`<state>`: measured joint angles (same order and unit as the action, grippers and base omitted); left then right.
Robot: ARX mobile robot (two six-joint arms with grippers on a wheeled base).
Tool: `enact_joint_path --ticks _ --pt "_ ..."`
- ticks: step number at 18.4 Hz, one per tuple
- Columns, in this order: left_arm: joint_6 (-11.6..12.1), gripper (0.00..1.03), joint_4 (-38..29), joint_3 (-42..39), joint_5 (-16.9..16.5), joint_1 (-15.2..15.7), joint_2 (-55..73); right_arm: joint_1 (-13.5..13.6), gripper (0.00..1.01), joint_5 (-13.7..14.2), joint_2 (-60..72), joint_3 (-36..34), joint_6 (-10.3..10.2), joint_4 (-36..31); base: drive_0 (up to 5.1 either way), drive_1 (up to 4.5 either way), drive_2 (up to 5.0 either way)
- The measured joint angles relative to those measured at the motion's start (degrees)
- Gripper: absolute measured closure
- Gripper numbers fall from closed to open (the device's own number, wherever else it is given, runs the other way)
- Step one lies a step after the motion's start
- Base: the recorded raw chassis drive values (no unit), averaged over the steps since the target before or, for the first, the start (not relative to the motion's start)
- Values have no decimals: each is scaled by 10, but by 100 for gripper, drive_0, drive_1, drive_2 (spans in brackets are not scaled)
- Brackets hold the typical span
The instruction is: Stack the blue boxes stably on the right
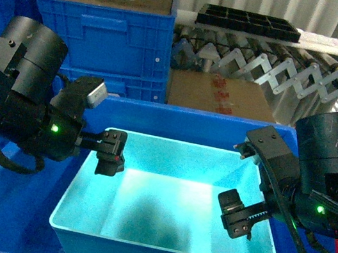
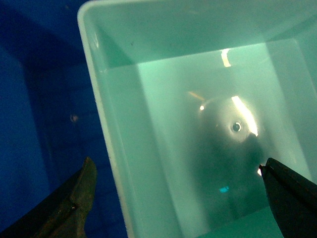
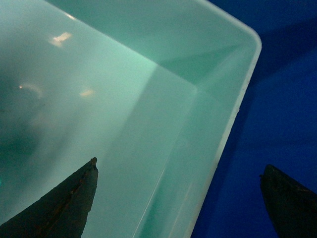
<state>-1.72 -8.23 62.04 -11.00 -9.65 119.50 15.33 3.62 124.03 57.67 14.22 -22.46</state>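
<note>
A light turquoise-blue rectangular plastic tub (image 1: 162,242) sits inside a large dark-blue crate (image 1: 5,216) (near centre). The left gripper (image 1: 111,153) straddles its left rim, jaws spread; the right gripper (image 1: 236,212) straddles the right wall, also spread.

Turquoise tub (image 1: 165,226): I'm seeing smooth, glossy plastic, glinting with highlights.
Dark-blue crate (image 1: 107,32): ribbed plastic, looking matt.
Cardboard sheet (image 1: 223,95): I'm reading plain brown paperboard.
</note>
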Motion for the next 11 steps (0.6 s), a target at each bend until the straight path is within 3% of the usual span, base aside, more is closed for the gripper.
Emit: enact_joint_path --ticks 4,6,9,11 --pt "-14 5 13 48 -2 10 -20 -16 3 -8 -6 31 -20 -2 0 0 0" --pt "-25 5 26 73 -7 8 -43 -15 3 -14 -31 44 -44 17 0 0 0" --pt "-42 5 64 75 -44 7 -119 -24 3 -33 -100 66 -58 9 0 0 0" --pt "-40 5 86 62 -65 22 -196 -50 3 -44 -172 68 -77 22 0 0 0"
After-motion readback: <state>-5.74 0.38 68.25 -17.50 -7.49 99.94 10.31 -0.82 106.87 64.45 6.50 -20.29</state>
